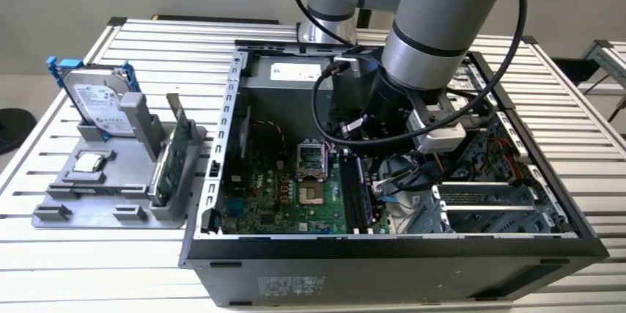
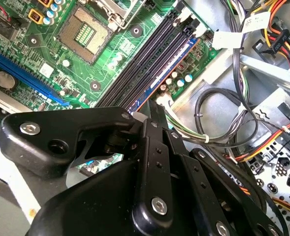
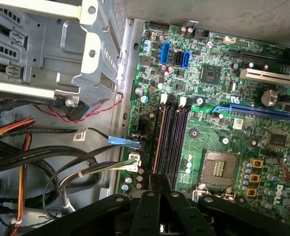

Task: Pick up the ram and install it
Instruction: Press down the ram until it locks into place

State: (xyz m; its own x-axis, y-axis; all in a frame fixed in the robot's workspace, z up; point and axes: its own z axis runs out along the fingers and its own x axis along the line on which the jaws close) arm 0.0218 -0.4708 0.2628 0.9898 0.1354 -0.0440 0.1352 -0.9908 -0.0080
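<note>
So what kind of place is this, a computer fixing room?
Probably a robot test bench for putting computers together. An open computer case sits on a slatted metal table, the robot arm reaches into it, and spare parts like a hard drive wait in a gray holder.

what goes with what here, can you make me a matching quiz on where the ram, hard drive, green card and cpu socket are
1 ram
2 hard drive
3 green card
4 cpu socket

A upright in the grey holder, blue rails
B on the motherboard, contacts bare
C in a memory slot
D on edge in the holder, nearest the case

Pairs: 1-C, 2-A, 3-D, 4-B
</note>
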